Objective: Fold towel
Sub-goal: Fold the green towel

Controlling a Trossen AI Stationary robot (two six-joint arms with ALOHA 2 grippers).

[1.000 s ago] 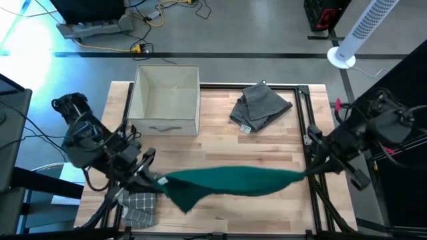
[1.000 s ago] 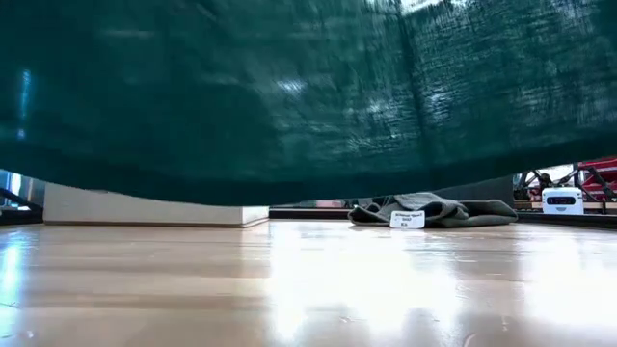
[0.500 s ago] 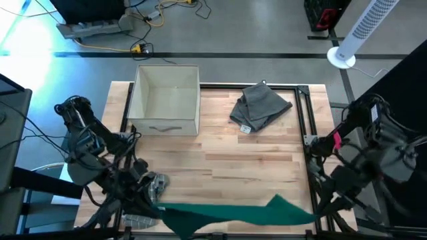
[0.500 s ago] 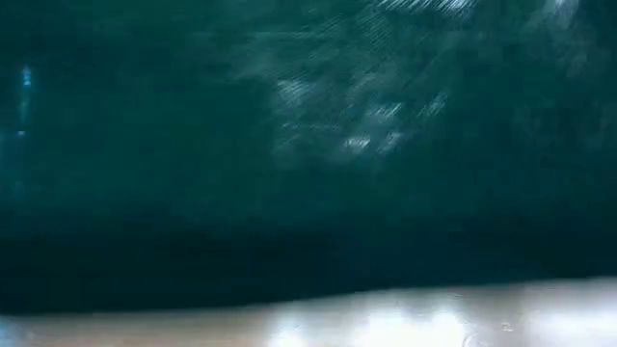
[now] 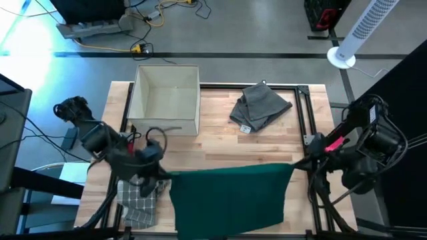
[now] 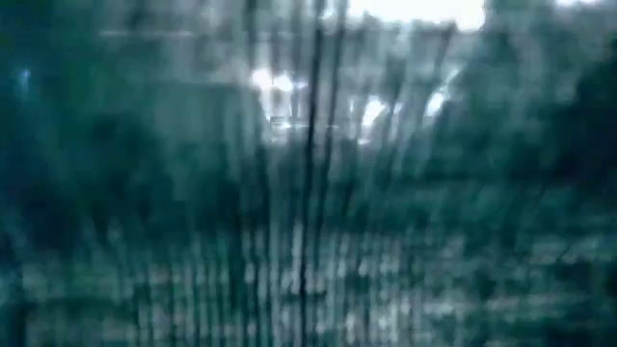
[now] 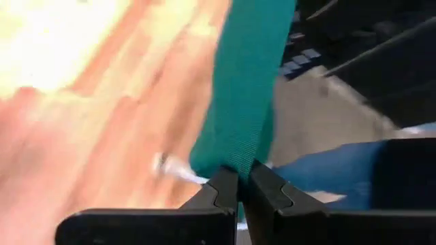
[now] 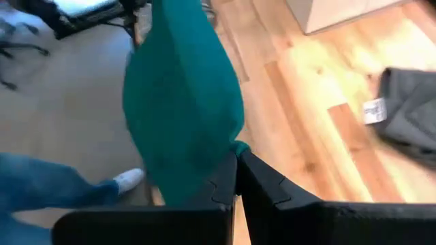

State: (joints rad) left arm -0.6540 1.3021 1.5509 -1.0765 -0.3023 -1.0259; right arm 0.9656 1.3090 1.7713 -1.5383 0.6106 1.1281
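Bare table (image 5: 220, 143) mid-way; box (image 5: 167, 100), grey cloth (image 5: 260, 107) at far edge

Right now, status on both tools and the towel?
Left tool and right tool each shut on a corner of the green towel, spread between them. Grey cloth lies clear behind.

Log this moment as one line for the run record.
left gripper: shut on green towel corner | right gripper: shut on opposite corner | towel: stretched between arms, spread over table front | fold: not yet made
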